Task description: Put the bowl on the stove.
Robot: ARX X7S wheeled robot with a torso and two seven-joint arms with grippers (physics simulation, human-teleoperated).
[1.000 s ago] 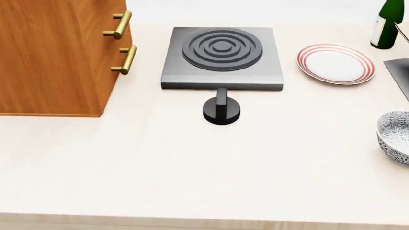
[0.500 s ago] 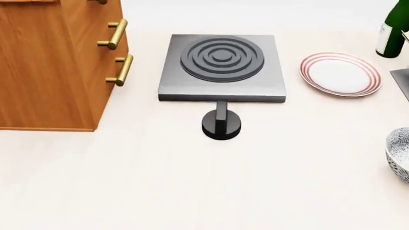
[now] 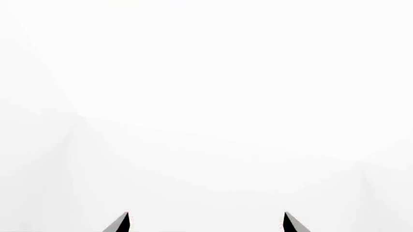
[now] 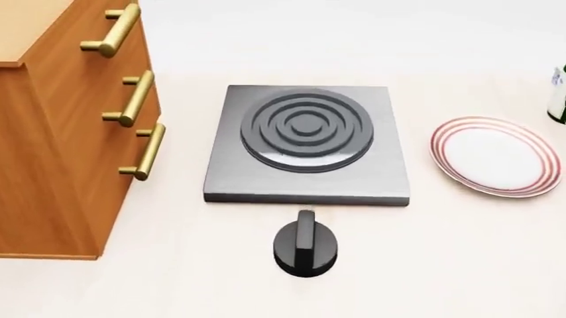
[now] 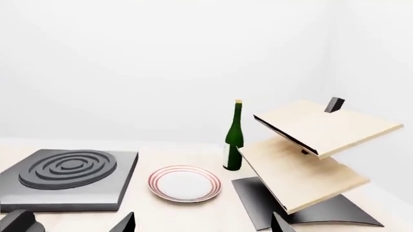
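The stove (image 4: 308, 142) is a dark grey square hotplate with a ringed round burner, standing mid-counter in the head view; it also shows in the right wrist view (image 5: 67, 179). The bowl is out of view in every current frame. Neither gripper shows in the head view. My left gripper (image 3: 205, 223) is open and empty, facing blank white. My right gripper (image 5: 201, 223) is open and empty, low over the counter, facing the stove and plate.
A black round knob (image 4: 305, 247) sits just in front of the stove. A wooden drawer cabinet (image 4: 62, 132) stands left. A red-ringed white plate (image 4: 494, 156) lies right. A green bottle (image 5: 233, 137) and a tilted wooden rack (image 5: 316, 154) stand beyond it.
The head view has moved forward and down: stove, knob and plate sit lower and larger. The bowl has left the frame at the right edge.
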